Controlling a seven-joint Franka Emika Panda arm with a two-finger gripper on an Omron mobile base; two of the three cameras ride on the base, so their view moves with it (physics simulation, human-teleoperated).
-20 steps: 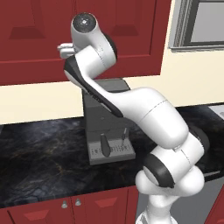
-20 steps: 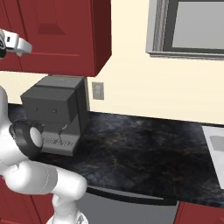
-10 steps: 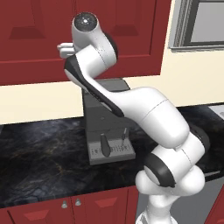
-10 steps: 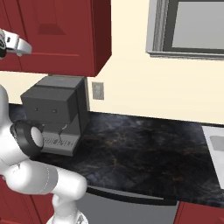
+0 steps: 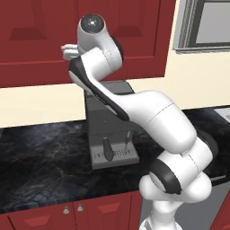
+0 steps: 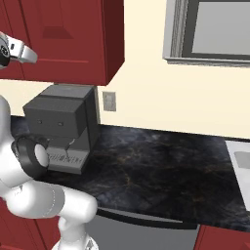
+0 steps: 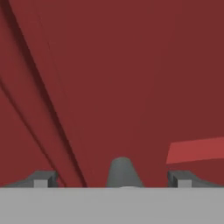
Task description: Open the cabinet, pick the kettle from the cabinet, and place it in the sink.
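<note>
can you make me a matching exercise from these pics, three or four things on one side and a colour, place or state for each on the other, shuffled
Things:
1. tall dark red wall cabinet
2. boxy dark grey coffee machine
3. black marbled stone counter
4. robot's two-finger claw

Descriptions:
A. standing on the counter under the wall cabinets
B. open, close up against a red door
C. door shut
D. runs along the cream wall below the window

Pairs: 1-C, 2-A, 3-D, 4-B
</note>
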